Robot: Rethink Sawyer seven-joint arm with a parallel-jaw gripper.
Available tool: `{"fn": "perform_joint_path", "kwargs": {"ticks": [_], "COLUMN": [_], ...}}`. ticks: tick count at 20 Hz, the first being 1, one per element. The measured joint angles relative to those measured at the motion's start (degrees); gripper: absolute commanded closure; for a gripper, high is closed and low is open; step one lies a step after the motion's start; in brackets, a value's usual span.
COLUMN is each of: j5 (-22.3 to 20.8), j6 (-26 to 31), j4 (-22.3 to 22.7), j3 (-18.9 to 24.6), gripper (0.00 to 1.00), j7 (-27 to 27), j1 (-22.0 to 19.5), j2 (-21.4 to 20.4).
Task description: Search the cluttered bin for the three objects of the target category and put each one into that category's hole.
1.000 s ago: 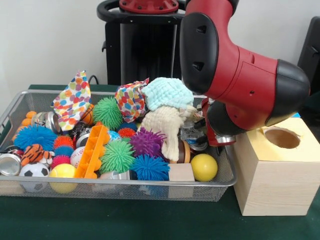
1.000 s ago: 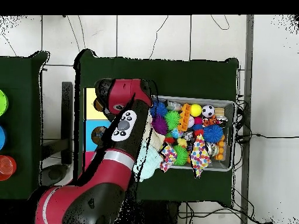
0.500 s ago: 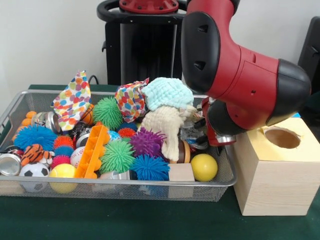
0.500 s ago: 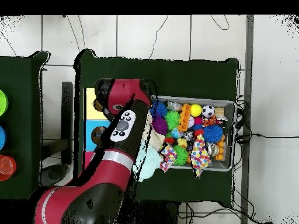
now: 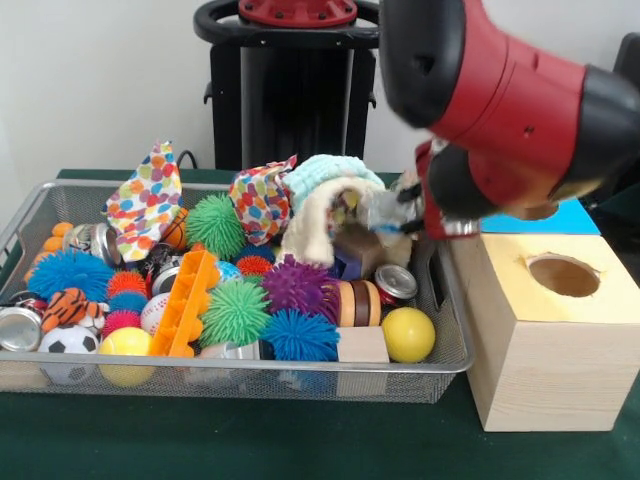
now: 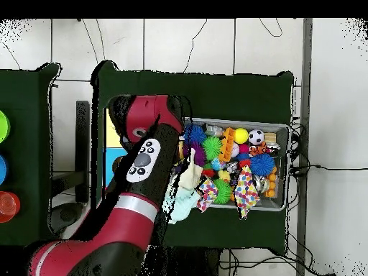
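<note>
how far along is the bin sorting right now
Nothing looks sorted yet: the wooden box's hole shows nothing in it. In hand: the arm is raised at the bin's box end; its gripper is too blurred to read. Left: most, perhaps all, of the job; the bin is crowded with toys.

Pincer [image 5: 400,215] blurred, state unclear; arm [image 5: 500,90] cut off above.

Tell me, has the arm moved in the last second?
Yes. In the front view the arm has risen and shifted toward the wooden box; it no longer overlaps the box's top, and the blue panel behind now shows.
</note>
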Motion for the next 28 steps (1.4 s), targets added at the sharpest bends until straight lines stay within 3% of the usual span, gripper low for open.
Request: {"fn": "perform_joint_path", "kwargs": {"ticks": [7, 11, 14, 16, 19, 22, 23, 28], "j5": [-2.16, -2.33, -2.34, -2.14, -1.33, -0.8, -0.68, -0.65], "j6": [23.05, 28.81, 29.8, 28.64, 22.21, 12.89, 5.92, -6.18], "j4": [-3.73, -6.51, -9.39, -10.05, -9.79, -8.61, -7.46, -4.18], "j3": [-0.29, -0.31, -0.3, -0.09, 0.8, 1.65, 2.23, 3.02], "gripper": [1.0, 1.0, 1.0, 1.0, 1.0, 1.0, 1.0, 1.0], "j7": [0.0, 0.0, 0.0, 0.0, 0.0, 0.0, 0.0, 0.0], "j1": [-0.07, -0.28, -0.72, -0.97, -1.41, -1.75, -1.91, -1.89], "j2": [-6.08, -7.85, -8.91, -9.42, -10.48, -11.41, -11.98, -12.65]}}
